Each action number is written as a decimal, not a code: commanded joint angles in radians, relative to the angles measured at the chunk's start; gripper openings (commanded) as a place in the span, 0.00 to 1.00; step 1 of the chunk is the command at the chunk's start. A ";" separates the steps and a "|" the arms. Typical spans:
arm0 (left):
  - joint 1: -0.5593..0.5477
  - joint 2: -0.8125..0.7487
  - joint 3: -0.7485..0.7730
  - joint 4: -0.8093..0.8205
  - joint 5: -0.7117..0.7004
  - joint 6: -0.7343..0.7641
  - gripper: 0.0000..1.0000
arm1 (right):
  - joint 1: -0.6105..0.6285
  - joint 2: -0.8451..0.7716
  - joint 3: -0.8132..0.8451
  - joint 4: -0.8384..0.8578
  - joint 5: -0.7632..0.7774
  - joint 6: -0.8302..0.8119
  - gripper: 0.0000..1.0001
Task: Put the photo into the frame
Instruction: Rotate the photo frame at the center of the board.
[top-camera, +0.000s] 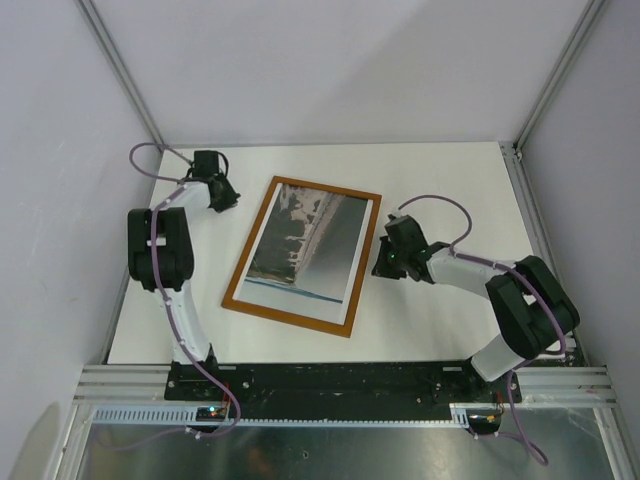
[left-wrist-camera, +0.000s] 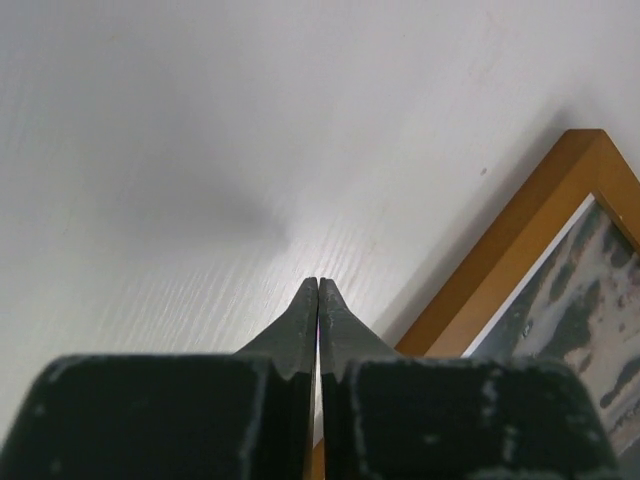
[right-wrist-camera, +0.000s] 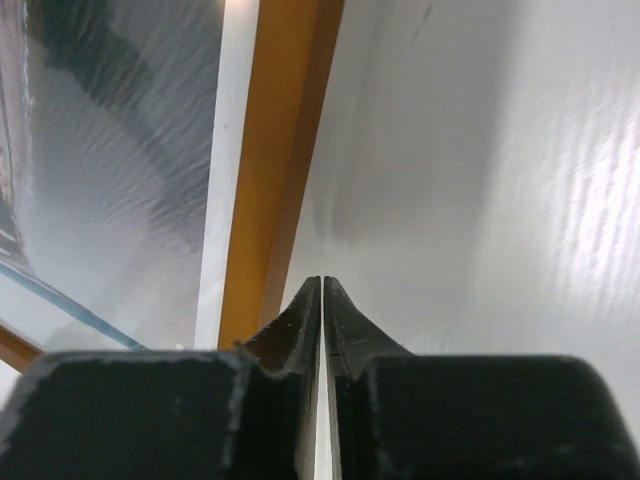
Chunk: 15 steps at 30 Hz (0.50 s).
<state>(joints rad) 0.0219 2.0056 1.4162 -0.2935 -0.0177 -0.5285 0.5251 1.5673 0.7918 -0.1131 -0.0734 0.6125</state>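
A white, faintly grained table (top-camera: 440, 180) stands between pale grey walls (top-camera: 330, 60) and aluminium corner posts (top-camera: 120, 70). At its middle the photo (top-camera: 305, 245) lies within the orange-brown wooden frame (top-camera: 287, 320), set askew. The left gripper (top-camera: 228, 203), near the frame's far left corner, and the right gripper (top-camera: 378, 270), just beside its right rail, both have their fingers pressed together, holding nothing.

White table (top-camera: 300, 160) (grey walls (top-camera: 330, 60) around)
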 joint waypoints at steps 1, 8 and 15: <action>-0.027 0.054 0.094 -0.041 -0.030 0.021 0.00 | 0.081 0.001 0.032 -0.044 0.105 0.026 0.03; -0.057 0.134 0.165 -0.064 -0.008 0.002 0.00 | 0.206 -0.001 0.016 -0.062 0.140 0.060 0.00; -0.086 0.209 0.244 -0.093 0.050 0.001 0.00 | 0.305 -0.033 -0.024 -0.049 0.138 0.083 0.00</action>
<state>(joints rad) -0.0494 2.1754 1.5940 -0.3607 -0.0090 -0.5240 0.7795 1.5673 0.7856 -0.1791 0.0467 0.6632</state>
